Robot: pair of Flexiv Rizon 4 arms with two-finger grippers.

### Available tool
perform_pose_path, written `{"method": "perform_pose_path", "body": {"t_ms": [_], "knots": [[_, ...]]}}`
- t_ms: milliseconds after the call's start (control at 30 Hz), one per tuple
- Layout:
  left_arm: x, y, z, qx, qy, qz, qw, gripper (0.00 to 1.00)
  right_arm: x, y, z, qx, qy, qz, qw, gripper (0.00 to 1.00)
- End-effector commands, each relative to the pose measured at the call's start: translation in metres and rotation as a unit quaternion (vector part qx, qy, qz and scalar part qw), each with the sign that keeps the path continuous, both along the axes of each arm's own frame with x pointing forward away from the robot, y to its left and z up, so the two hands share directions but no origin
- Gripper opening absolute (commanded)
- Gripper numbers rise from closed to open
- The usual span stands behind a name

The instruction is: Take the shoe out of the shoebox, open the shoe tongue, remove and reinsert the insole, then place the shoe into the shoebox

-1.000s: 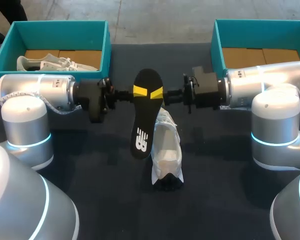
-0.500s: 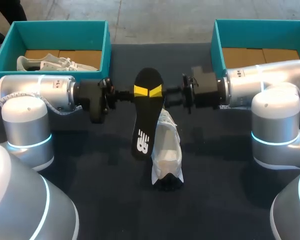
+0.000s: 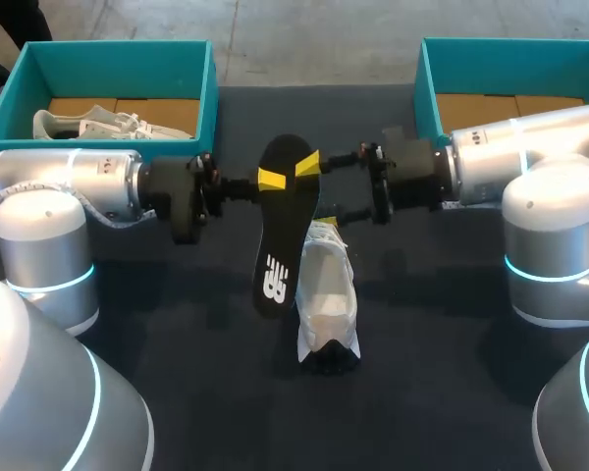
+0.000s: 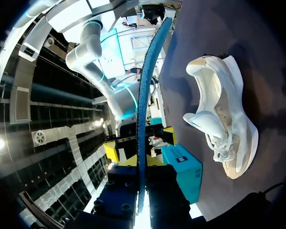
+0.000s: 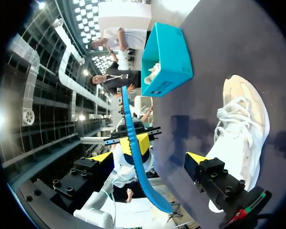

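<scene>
A black insole [image 3: 280, 226] hangs upright over the middle of the table, with my left gripper [image 3: 260, 180] shut on its upper part. In the left wrist view it shows edge-on as a thin blue strip [image 4: 145, 95] pinched between my left gripper [image 4: 142, 162]. My right gripper [image 3: 317, 192] stands open beside the insole, one yellow tip by its edge and the other lower, near the shoe. Seen from the right wrist, my right gripper [image 5: 148, 157] straddles the insole [image 5: 133, 143] without touching it. The white shoe [image 3: 329, 299] lies on the table under the insole, also visible as the shoe [image 4: 224, 124] and the shoe [image 5: 240, 129].
A teal shoebox [image 3: 208, 83] at the back left holds another white shoe [image 3: 108, 123]. A second teal shoebox [image 3: 427, 83] sits at the back right, partly behind my right arm. The dark table [image 3: 177, 324] lies bare in front of the shoe.
My right gripper has opened wide and let go of the insole. The insole now hangs from the left gripper alone, its lower end swung slightly left.
</scene>
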State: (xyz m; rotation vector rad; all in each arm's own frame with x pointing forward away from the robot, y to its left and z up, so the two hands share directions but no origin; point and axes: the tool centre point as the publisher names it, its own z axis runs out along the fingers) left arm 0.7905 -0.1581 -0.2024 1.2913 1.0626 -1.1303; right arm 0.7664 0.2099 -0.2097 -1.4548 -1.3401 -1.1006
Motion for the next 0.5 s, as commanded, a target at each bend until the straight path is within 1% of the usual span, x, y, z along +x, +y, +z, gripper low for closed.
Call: {"method": "perform_pose_path", "body": {"t_ms": [33,267,367,500], "knots": [[-0.011,0.009,0.005,0.004,0.008,0.005,1.0,0.0,-0.011,-0.025,0.005,-0.019,0.003,-0.011,1.0,1.0],[-0.027,0.02,0.007,0.007,0.031,0.011,0.999,0.0,-0.02,-0.066,0.004,-0.056,0.008,-0.032,0.998,1.0],[-0.037,0.024,0.009,0.009,0.043,0.011,0.999,0.0,-0.023,-0.085,0.003,-0.077,0.012,-0.037,0.996,1.0],[-0.049,0.029,0.009,0.008,0.063,0.007,0.998,0.0,-0.028,-0.104,0.001,-0.102,0.016,-0.036,0.994,1.0]]}}
